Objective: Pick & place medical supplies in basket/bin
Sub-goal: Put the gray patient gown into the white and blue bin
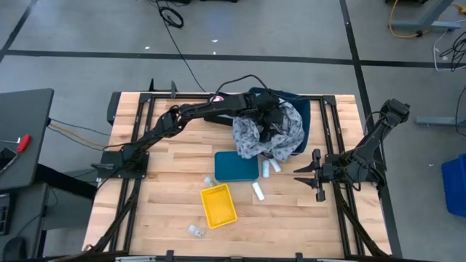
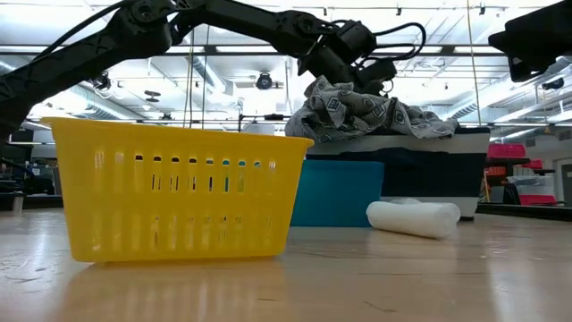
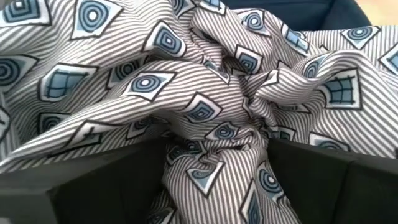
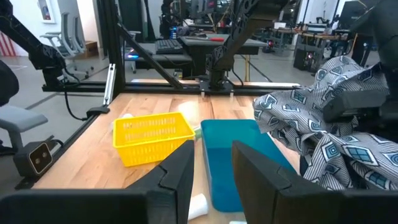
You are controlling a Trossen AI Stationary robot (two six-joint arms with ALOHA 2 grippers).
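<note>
The grey patterned cloth is lying bunched in a heap over the dark blue bin at the far edge of the worktop, spilling over the bin's near rim toward the teal bin. The left gripper is sitting right on top of this heap, and in the left wrist view a twisted fold of the cloth is running up between its two dark fingers, but the claw is still partly open around the cloth; the bulk of the fabric is hanging below and ahead of it. The heap has no clear long axis, only a rumpled mound. The left arm is reaching across from the worktop's left side, so it is by far the nearer one. The right gripper is waiting near the right edge, just beside the white rolls, its fingers only partly open and pointing toward the teal bin and the yellow basket. Judging from this, the coming move is depending on whether the cloth is being carried down into the dark blue bin beneath the claw
</note>
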